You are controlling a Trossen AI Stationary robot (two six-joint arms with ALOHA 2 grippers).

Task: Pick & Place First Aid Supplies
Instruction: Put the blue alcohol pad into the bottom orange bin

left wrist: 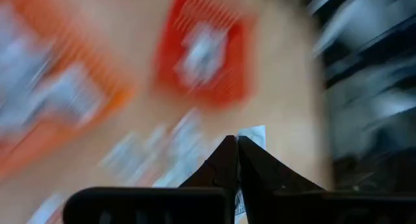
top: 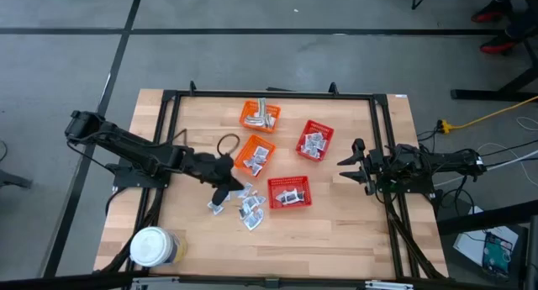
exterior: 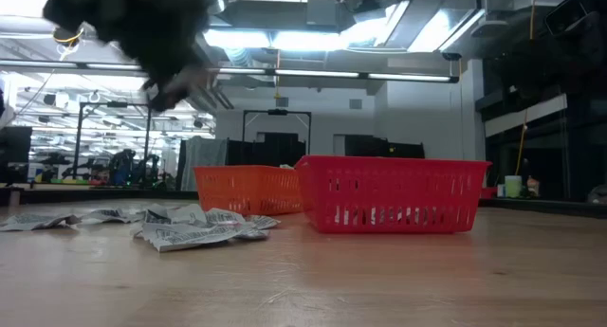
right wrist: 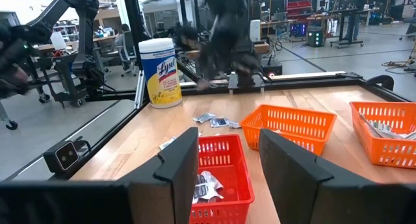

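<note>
High view looks straight down over the whole surface (top: 336,231); low view sits at surface level, facing the room. Wrist views look past their own jaws. All share the red basket (top: 289,192) nearest the loose sachets (top: 249,210)

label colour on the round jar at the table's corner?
Yellow label with blue lettering on the white-lidded jar; right wrist view shows it best.
</note>
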